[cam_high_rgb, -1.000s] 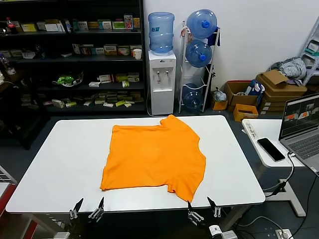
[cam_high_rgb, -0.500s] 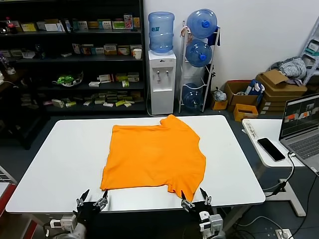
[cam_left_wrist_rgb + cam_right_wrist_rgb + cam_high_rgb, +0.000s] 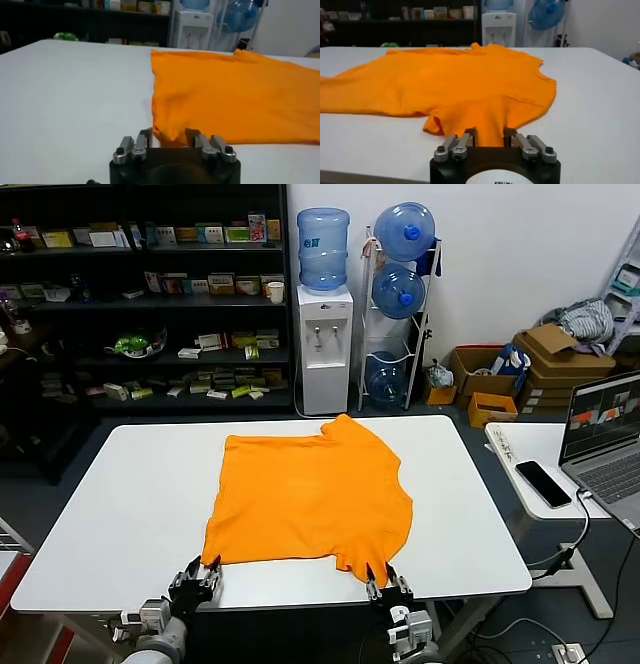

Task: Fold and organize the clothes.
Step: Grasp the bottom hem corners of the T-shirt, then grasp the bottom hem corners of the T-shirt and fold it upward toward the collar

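since prev. frame both grippers have advanced from below the tabletop [image 3: 120, 514] edge to the t-shirt [image 3: 310, 499] near hem. left gripper [image 3: 167, 140] sits at the near-left corner, right gripper [image 3: 489, 134] at the near-right sleeve; jaws of both narrow, cloth lying between them, clamp not confirmed. handling est.: light, soft, limp, sags if lifted; take corners/hem, both sides at once. appearance: bright orange, flat, slightly creased, centred on tabletop, no lettering showing.
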### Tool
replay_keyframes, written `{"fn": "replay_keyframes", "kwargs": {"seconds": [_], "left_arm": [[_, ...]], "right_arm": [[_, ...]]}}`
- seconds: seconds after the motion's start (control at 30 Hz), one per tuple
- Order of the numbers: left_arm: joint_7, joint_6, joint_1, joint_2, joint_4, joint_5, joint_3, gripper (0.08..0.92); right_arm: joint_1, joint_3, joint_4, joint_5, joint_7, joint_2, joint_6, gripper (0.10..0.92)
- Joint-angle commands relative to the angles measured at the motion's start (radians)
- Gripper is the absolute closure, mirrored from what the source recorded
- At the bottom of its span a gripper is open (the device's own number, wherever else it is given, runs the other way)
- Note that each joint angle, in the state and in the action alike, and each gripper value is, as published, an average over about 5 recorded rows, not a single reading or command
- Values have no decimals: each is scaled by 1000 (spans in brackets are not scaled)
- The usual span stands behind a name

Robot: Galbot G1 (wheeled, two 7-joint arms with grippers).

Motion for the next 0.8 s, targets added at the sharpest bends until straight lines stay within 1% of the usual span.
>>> {"fn": "replay_keyframes", "kwargs": {"seconds": [0.03, 0.17, 0.3, 0.4, 0.53, 0.63, 0.7, 0.8], "left_arm": [[-3, -15, -27, -11, 43, 11, 14, 619], [-20, -44, 1, -12, 10, 36, 18, 731], [-42, -67, 53, -12, -59, 53, 13, 849], [-64, -69, 127, -2, -147, 48, -1, 899], [-106, -52, 243, 24, -277, 23, -25, 904], [-130, -34, 307, 45, -359, -3, -43, 904], [-143, -23, 320, 58, -397, -19, -52, 904], [-157, -6, 280, 74, -408, -46, -52, 904]], "right_arm": [[-13, -8, 2, -22, 7, 0, 21, 796], [-49, -8, 48, -19, 19, -17, 38, 887], [-106, -5, 117, -2, 34, -44, 52, 901], [-178, 3, 200, 20, 55, -75, 59, 901], [-277, 21, 318, 60, 92, -116, 60, 901], [-325, 33, 380, 77, 118, -136, 61, 901], [-324, 37, 402, 80, 136, -140, 55, 901], [-262, 39, 401, 95, 159, -139, 24, 901]]}}
